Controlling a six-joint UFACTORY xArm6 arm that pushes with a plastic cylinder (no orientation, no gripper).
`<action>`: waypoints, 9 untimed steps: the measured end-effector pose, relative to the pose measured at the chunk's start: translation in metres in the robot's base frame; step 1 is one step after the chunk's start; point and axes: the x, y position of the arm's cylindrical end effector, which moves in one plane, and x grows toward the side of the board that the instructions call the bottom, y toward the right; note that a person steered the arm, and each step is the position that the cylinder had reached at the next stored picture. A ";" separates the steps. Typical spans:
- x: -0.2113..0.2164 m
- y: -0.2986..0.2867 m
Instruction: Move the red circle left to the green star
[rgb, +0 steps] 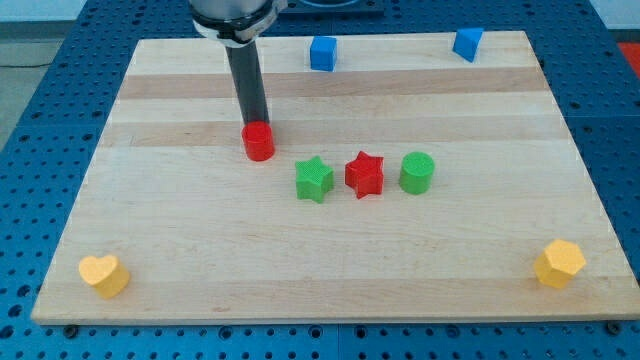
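the wooden bench (150, 250) filled most of the view, a pale board of long planks sitting on a blue perforated surface (30, 150). the arm (232, 12) came in from the view's top, left of centre, and its dark rod (248, 85) ran straight down onto the board. there were no jaws on this arm to be open or closed, only that rod, and it had hold of nothing. my tip (256, 124) sat right against the top edge of the red circle (259, 141), on the side toward the view's top, so the two looked to be touching.

the red circle lay up and to the left of the green star (314, 179), near it but with a clear gap of bare wood between them. the green star stood at the left end of a short row in the middle of the board, with a red star (364, 174) just beside it and a green circle (417, 172) next along toward the view's right.

out at the corners, a yellow block (559, 264) sat at the bottom right, hexagon-like in outline, and a yellow heart (104, 274) at the bottom left. two blue blocks lay along the top edge, one (321, 53) near the middle and one (466, 43) further right; their exact shapes were hard to make out.
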 end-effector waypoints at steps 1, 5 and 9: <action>0.010 0.004; 0.050 0.004; 0.060 0.004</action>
